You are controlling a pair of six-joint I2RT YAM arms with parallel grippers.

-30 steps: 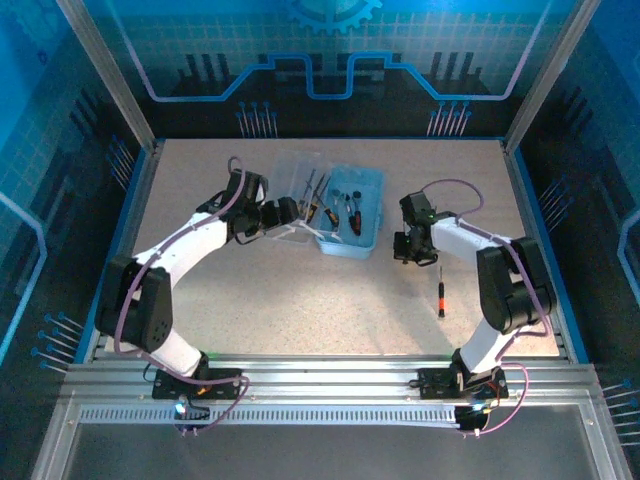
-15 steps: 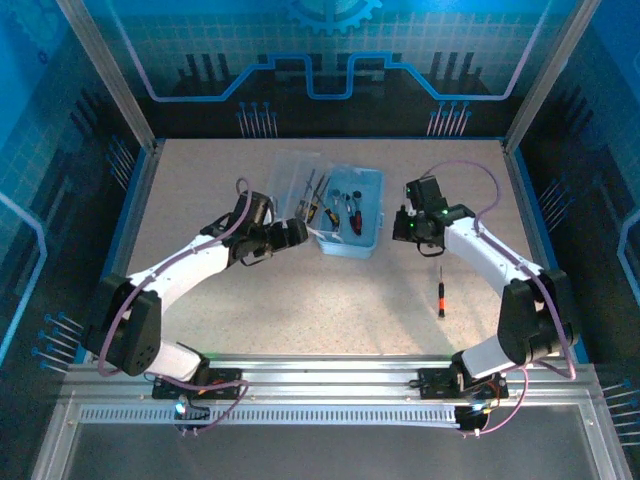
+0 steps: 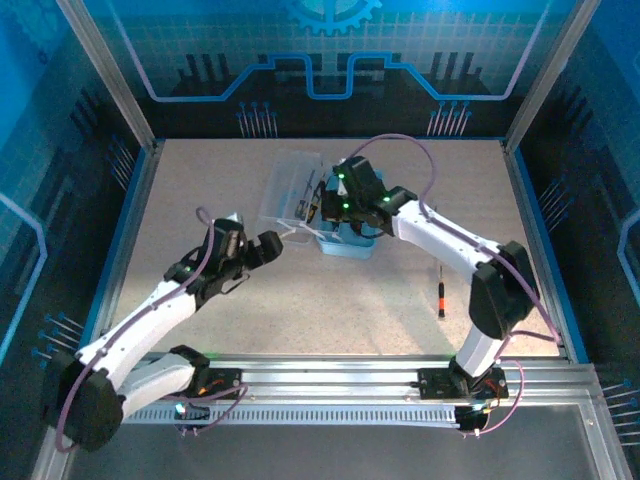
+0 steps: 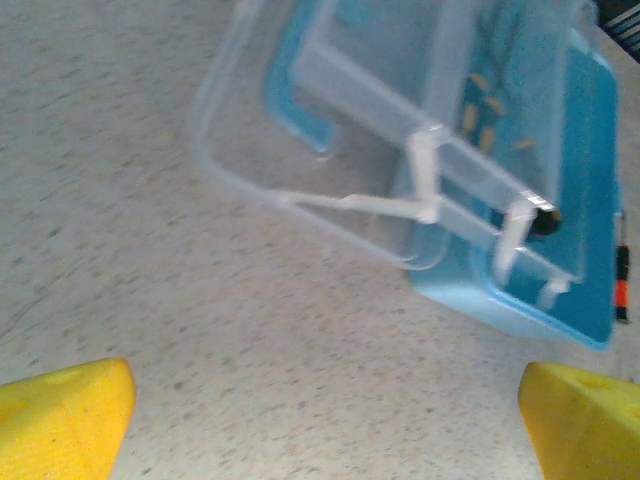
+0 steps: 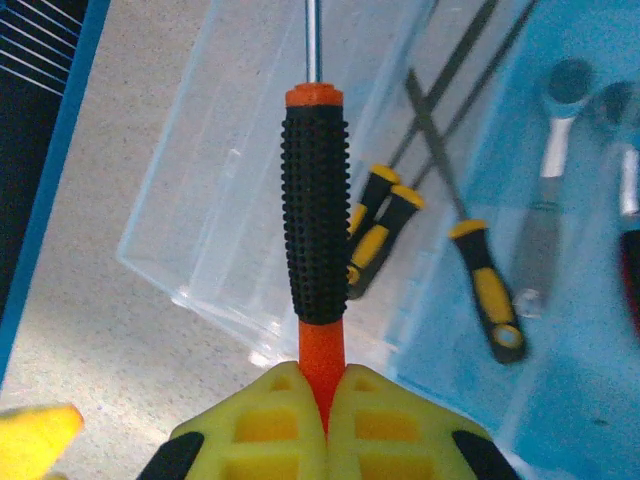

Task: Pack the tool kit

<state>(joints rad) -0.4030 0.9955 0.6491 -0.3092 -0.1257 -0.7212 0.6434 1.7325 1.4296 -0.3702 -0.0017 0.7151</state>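
A loose screwdriver point(image 3: 440, 297) lies on the table point(image 3: 300, 310), near right. The left gripper point(image 3: 270, 244) hovers with its fingers spread, near the tool kit point(image 3: 352, 248) mid-table. Over its open lid point(image 3: 288, 182), the right gripper point(image 5: 322, 392) clamps a black-and-red screwdriver point(image 5: 315, 215).

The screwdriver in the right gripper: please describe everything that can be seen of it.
The screwdriver has a black, knobbed, rubber-like grip over an orange-red core, seen as a collar in front and a narrow tail behind, and a slim bright metal shaft running out of the picture. The right gripper is shut on the tail, yellow fingers on both sides. The tool hangs over the clear lid of the open tool kit, apparently touching nothing else.
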